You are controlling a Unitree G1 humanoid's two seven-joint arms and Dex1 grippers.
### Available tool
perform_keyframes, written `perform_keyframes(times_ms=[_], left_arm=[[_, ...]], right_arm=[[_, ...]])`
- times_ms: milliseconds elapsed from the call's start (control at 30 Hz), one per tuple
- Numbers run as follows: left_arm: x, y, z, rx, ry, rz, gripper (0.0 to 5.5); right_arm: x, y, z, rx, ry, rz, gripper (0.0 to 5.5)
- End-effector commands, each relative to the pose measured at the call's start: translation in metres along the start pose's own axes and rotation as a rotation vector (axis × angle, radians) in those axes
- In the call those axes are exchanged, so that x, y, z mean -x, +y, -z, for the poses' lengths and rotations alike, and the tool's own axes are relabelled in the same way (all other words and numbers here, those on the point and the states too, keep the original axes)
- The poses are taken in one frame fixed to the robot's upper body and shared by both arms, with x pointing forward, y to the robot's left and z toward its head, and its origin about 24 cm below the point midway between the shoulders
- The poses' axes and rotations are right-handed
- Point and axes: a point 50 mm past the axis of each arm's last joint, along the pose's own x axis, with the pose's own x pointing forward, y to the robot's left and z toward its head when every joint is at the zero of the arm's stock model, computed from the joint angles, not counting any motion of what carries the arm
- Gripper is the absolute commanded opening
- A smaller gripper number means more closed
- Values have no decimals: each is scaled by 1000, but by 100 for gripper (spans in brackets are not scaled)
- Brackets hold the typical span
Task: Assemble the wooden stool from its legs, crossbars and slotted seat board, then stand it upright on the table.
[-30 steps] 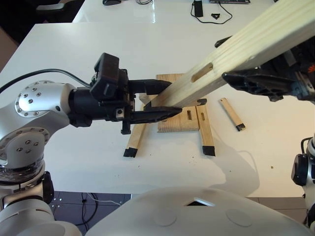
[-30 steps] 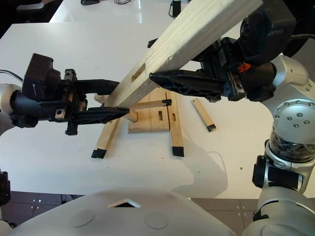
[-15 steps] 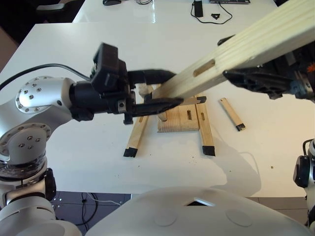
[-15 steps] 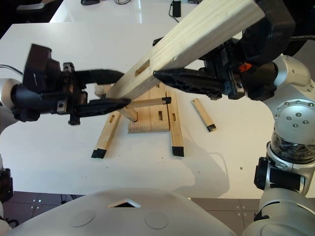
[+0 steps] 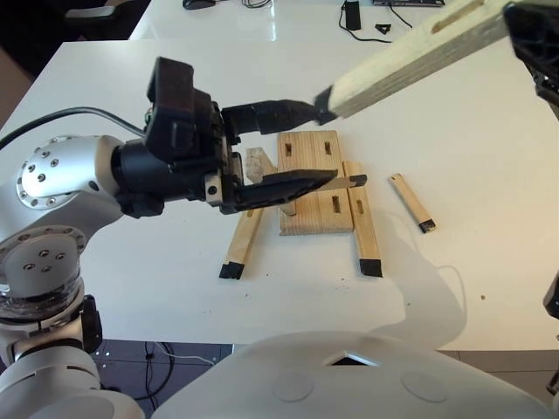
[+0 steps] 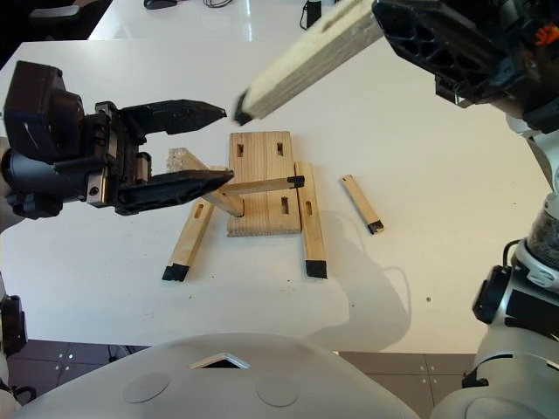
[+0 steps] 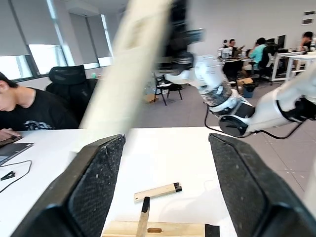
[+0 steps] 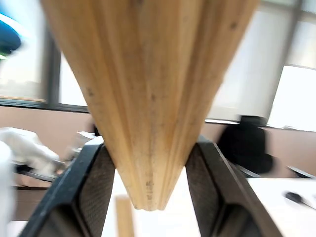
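My right gripper (image 6: 437, 44) is shut on a long slotted wooden leg (image 5: 410, 57), held high over the table's far side, black-capped end pointing down to the left. In the right wrist view the leg (image 8: 148, 98) sits clamped between both pads (image 8: 94, 187). My left gripper (image 5: 306, 144) hovers open above the slotted seat board (image 5: 310, 218), its fingers apart just below the leg's tip and touching nothing. Two more legs (image 5: 244, 236) (image 5: 362, 227) lie beside the board, and a crossbar (image 5: 327, 182) juts out over it from a leg standing in the board.
A short loose crossbar (image 5: 410, 201) lies right of the board; it also shows between my left fingers (image 7: 158, 191). Cables and small dark items (image 5: 351, 16) lie at the table's far edge. Bare white table (image 5: 131, 288) stretches to the front and left.
The right gripper has raised the leg up and back, drawing its end out from between the left fingers. The left gripper has opened wider and risen slightly.
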Motion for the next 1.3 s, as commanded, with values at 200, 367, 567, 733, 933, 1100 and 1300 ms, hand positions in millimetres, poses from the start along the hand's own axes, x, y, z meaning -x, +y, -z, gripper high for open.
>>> perform_keyframes(times_ms=[200,367,567,733,933,1100,1300], left_arm=[[46,31,-4,-29,71,-201,313],[75,41,21,32,166,-268,313],[88,35,68,105,326,-270,313],[94,26,102,123,485,-235,313],[99,22,122,121,580,-200,313],[104,25,122,117,603,-182,313],[104,31,119,113,616,-156,313]], right_arm=[[27,-11,40,-4,254,43,202],[39,-12,74,14,408,53,202],[38,-8,93,-32,387,31,202],[31,-1,101,-52,377,-10,202],[36,1,124,-101,368,35,202],[31,14,132,-113,361,-7,202],[28,26,141,-102,406,-68,202]])
